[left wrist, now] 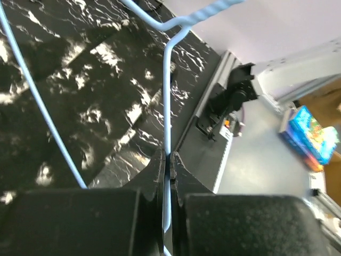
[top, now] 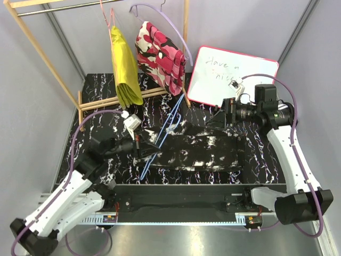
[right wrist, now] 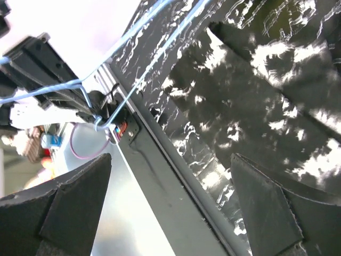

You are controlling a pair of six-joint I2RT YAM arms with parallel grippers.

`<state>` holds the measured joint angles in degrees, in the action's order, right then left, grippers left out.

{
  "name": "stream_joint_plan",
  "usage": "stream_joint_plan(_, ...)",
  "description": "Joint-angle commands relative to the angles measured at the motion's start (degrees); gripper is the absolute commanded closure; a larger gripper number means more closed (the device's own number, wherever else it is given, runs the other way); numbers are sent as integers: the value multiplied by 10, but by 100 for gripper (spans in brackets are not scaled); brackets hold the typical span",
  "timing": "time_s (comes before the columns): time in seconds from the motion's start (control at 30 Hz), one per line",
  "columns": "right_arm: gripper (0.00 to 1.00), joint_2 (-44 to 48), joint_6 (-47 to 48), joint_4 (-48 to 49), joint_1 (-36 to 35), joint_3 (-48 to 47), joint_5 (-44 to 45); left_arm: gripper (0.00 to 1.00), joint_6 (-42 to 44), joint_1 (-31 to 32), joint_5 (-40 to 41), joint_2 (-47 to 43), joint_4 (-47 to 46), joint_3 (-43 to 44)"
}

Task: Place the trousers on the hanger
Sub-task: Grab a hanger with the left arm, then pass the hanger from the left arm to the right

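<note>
Blue hanger (left wrist: pixel 167 106) in left jaws | partly cropped (wrist view) | trousers (top: pixel 197 149) flat

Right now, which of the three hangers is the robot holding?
The thin light-blue wire hanger, pinched in the left gripper; the pink hanger and lilac hanger hang at the back.

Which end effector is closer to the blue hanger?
Left. The left end effector is shut on the hanger wire; the right end effector is open, apart from it, beside the trousers.
</note>
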<state>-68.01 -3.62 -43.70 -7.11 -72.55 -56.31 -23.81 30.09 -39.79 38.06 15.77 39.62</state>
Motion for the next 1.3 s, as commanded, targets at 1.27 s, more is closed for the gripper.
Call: stream_joint_plan(1.27, 26, 65, -424, 408, -74, 222, 132, 100, 106, 286, 538, 272, -217, 16)
